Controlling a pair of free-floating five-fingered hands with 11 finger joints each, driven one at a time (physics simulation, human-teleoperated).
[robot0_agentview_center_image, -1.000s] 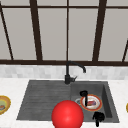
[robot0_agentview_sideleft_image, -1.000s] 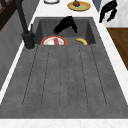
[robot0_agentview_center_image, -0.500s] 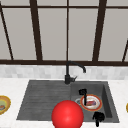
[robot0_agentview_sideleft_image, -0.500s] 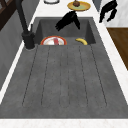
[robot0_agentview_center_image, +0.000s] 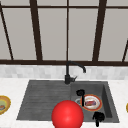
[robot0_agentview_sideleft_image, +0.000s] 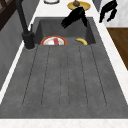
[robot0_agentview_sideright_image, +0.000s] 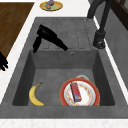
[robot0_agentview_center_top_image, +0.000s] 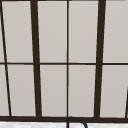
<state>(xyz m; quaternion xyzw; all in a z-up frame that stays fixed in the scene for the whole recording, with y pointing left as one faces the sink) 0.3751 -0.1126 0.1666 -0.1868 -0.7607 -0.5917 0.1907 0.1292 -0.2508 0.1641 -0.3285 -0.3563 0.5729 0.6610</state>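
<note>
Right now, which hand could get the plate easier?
The left hand, probably: it hangs over the basin, right beside the plate. The right hand is farther off, out over the front counter.

the robot is nothing but two separate hands, with no arm, wrist mount or body behind either. the left hand (robot0_agentview_center_image: 80, 93) is plain matt black all over, human-like in shape, with a broad palm that narrows into slim, tapering fingers (robot0_agentview_sideright_image: 61, 45) and a shorter thumb (robot0_agentview_sideright_image: 36, 45) set off to its side. the right hand (robot0_agentview_center_image: 98, 117) has the same flat black finish and the same build, its fingers (robot0_agentview_sideleft_image: 108, 16) thin and rounded at the tips. neither hand carries any cable, screw, seam, label or coloured marking that can be made out; the surfaces read as one even, unshaded black, almost a silhouette.
</note>
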